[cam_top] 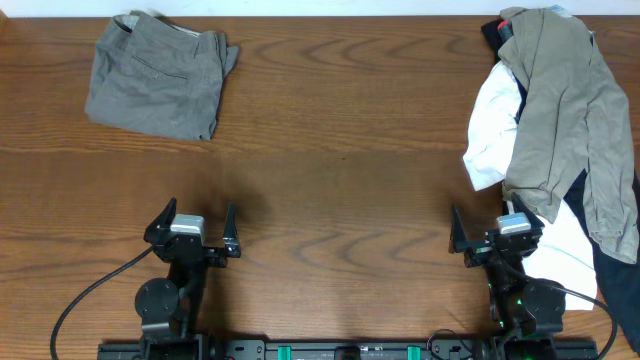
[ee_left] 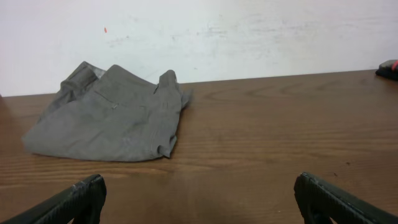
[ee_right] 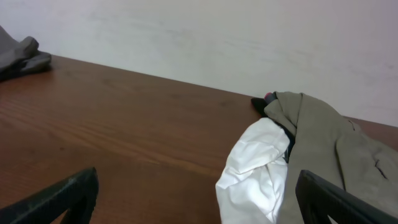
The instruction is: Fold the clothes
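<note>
Overhead, the grey shorts [cam_top: 160, 80] are seen folded into a compact block at 10 o'clock on the worktop [cam_top: 340, 170]. A pile is heaped from 2 to 4 o'clock: a khaki garment [cam_top: 570, 110] is draped over a white garment [cam_top: 495, 135] and a navy garment [cam_top: 615, 285]. The left tool [cam_top: 197, 222] at 7 o'clock and the right tool [cam_top: 495, 238] at 5 o'clock, just beside the pile, are held spread, with nothing gripped.

Overhead looks straight down; low wrist views face the wall [ee_left: 217, 31], sharing the shorts [ee_left: 112, 118].
</note>
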Robot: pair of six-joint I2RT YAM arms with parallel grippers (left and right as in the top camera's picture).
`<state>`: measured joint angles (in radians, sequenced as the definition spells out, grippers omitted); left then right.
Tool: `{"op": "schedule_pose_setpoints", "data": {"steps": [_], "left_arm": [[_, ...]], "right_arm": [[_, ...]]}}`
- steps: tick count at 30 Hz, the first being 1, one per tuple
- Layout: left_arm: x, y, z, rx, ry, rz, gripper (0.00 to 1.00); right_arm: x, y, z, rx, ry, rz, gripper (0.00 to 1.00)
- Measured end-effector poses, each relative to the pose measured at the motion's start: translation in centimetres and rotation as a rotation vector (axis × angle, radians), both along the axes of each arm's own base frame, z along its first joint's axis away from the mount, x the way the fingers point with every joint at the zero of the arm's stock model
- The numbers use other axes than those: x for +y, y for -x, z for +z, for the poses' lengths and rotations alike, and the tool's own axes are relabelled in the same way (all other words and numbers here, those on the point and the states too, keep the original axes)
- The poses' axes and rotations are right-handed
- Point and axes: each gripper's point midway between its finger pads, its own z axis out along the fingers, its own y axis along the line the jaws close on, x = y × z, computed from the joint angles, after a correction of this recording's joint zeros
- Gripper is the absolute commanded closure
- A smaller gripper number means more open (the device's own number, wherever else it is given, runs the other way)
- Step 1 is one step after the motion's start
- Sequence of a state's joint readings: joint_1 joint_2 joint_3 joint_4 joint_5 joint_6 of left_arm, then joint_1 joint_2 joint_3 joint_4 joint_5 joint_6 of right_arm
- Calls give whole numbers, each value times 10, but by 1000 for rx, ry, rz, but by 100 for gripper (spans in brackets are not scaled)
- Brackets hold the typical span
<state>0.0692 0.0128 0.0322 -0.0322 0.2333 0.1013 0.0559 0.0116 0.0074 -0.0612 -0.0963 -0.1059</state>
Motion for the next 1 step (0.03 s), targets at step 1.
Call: {"op": "schedule_pose_setpoints", "data": {"steps": [1], "left_arm": [[0,0,0,0,0,0,2]], "right_arm": [[0,0,0,0,0,0,1]]}}
